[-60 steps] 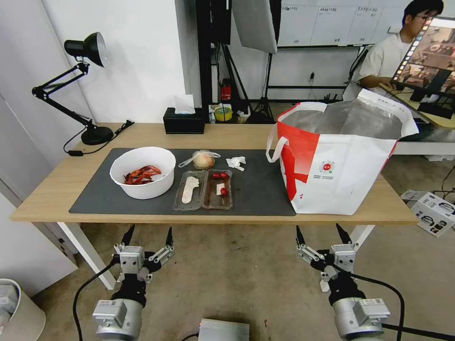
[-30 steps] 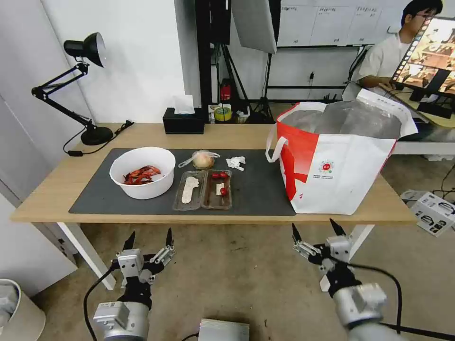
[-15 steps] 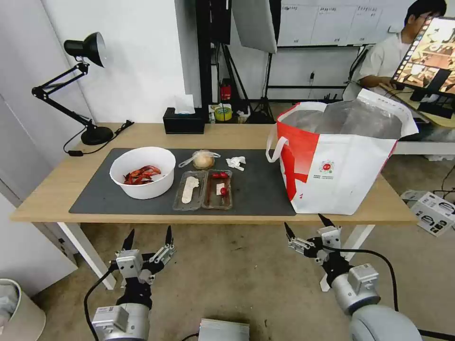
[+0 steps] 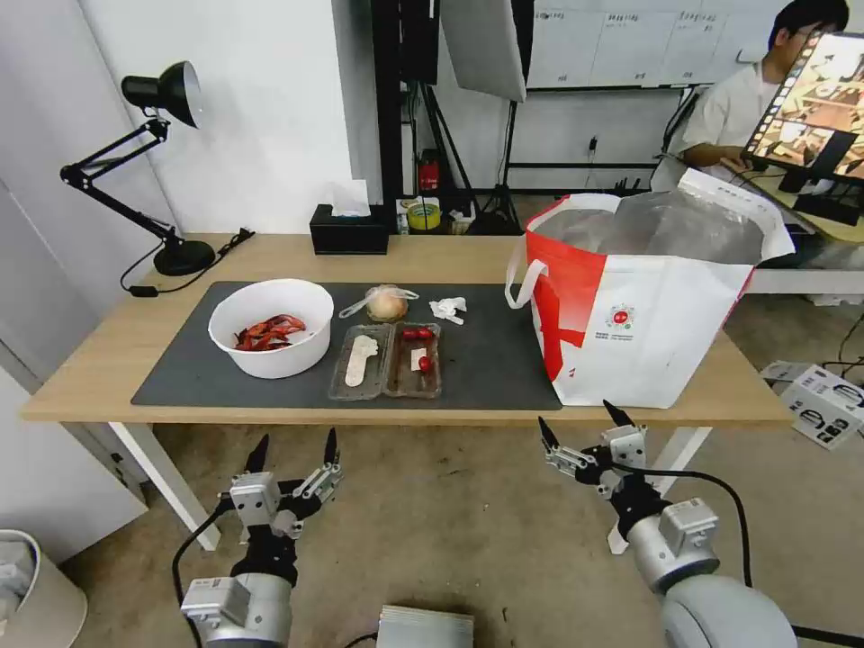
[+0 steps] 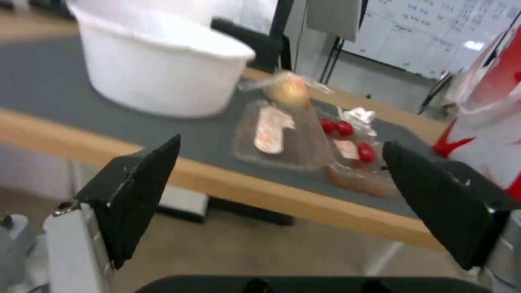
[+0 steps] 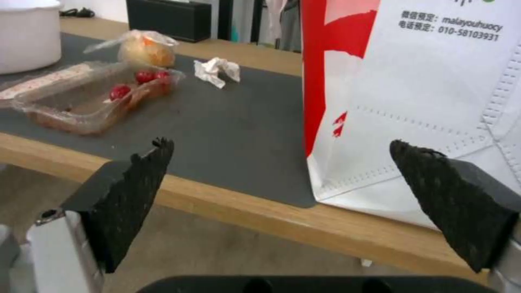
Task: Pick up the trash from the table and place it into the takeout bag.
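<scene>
Since two seconds earlier, the right gripper (image 4: 581, 430) had moved toward the table (image 4: 108, 378) edge, fingers apart; the left gripper (image 4: 294, 449) waited low, also spread. Wrist views showed the clamshell tray (image 5: 304, 142) and crumpled tissue (image 6: 217, 71) left of the takeout bag (image 6: 434, 101). Approach stage, I judged; reaching over the tabletop seemed next.

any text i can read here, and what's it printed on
"微信预定: malayouhuocy" – on the takeout bag, white front panel.
"电话预定: 010-58103931" – the line beneath it.
Round red logo on the bag: too small to read.
Boxes on the floor: print too small to read.
</scene>
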Controlling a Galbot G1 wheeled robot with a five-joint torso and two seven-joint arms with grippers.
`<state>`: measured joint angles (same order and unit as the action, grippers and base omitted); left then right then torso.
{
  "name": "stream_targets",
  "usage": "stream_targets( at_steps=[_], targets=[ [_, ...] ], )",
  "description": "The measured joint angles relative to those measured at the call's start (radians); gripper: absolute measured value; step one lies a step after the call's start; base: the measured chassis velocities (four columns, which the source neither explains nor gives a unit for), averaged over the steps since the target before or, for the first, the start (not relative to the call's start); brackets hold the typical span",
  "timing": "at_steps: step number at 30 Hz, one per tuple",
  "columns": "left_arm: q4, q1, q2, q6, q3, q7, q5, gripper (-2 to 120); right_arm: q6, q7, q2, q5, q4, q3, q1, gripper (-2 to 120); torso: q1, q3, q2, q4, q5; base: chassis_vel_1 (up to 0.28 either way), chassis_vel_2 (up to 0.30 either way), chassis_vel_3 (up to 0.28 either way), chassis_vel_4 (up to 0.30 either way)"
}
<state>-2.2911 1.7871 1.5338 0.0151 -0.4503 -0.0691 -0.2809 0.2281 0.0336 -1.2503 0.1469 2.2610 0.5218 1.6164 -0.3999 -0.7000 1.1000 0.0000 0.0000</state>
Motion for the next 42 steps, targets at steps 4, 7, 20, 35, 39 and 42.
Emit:
stream_targets(
  at_steps=[4, 7, 20, 35, 39, 42],
  targets=[
    [-0.006, -0.043, -0.022, 0.077, 0.031, -0.055, -0.175, 100, 0.0, 0.0, 0.0, 0.0, -0.004, -0.009, -0.003, 100, 0.0, 0.0, 0.0, 0.0, 0.0, 0.0, 0.0, 0.0, 0.0],
    [-0.009, -0.073, -0.045, 0.12, 0.059, -0.106, -0.3, 100, -0.001, 0.0, 0.0, -0.001, -0.008, -0.016, -0.006, 100, 0.0, 0.0, 0.0, 0.0, 0.0, 0.0, 0.0, 0.0, 0.0],
    [-0.053, -0.173, -0.175, 0.191, 0.03, -0.223, -0.679, 100, -0.001, -0.002, 0.013, -0.005, -0.04, -0.062, -0.039, 100, 0.0, 0.0, 0.0, 0.0, -0.0001, 0.0, 0.0, 0.0, 0.0],
    [-0.044, -0.294, -0.19, 0.27, 0.027, -0.373, -0.995, 100, 0.001, -0.003, 0.022, -0.009, -0.071, -0.096, -0.086, 100, 0.0, 0.0, 0.0, 0.0, -0.0001, 0.0, 0.0, 0.0, 0.0],
    [-0.017, -0.321, -0.189, 0.27, 0.046, -0.38, -1.014, 100, 0.003, -0.004, 0.022, -0.009, -0.076, -0.097, -0.094, 100, 0.0, 0.0, 0.0, 0.0, 0.0, 0.0, 0.0, 0.0, 0.0],
    [0.005, -0.339, -0.186, 0.27, 0.064, -0.384, -1.015, 100, 0.004, -0.005, 0.022, -0.009, -0.079, -0.096, -0.098, 100, 0.0, 0.0, 0.0, 0.0, 0.0, 0.0, 0.0, 0.0, 0.0]
  ],
)
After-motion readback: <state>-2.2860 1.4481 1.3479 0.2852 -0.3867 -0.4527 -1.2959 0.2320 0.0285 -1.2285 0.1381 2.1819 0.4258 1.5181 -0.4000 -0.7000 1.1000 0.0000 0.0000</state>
